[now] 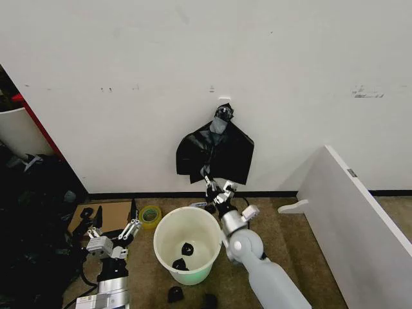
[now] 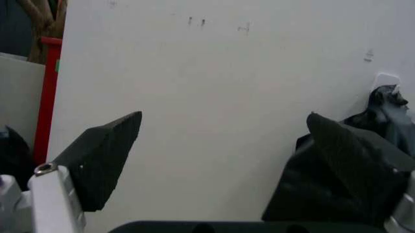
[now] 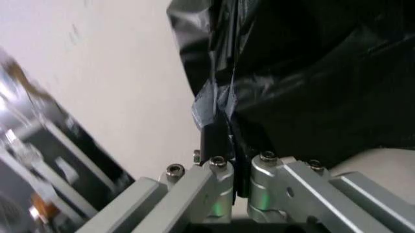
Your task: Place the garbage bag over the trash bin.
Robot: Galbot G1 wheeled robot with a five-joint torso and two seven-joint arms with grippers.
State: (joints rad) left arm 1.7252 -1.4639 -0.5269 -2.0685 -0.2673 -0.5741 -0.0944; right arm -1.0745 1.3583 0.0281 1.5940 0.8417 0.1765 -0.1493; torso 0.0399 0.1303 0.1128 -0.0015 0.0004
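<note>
The trash bin [image 1: 193,232], a round white bucket that turns pale green lower down, stands on the floor at the wall with small black scraps inside. Above it a flat black bundle [image 1: 215,154], knotted at its top, hangs on the wall. My right gripper [image 1: 208,181] reaches up to the bundle's lower edge. In the right wrist view that gripper [image 3: 220,131] is shut on a thin, crinkly fold of greyish-black plastic, the garbage bag [image 3: 214,104], which lies against the bundle [image 3: 324,73]. My left gripper [image 1: 112,230] is raised, left of the bin, open [image 2: 220,160] and holding nothing.
A large white slanted panel [image 1: 360,219] leans at the right. A yellow tape roll [image 1: 150,215] and flat cardboard [image 1: 106,215] lie left of the bin. Black scraps [image 1: 175,295] sit on the floor in front. Dark clutter [image 1: 32,219] crowds the far left.
</note>
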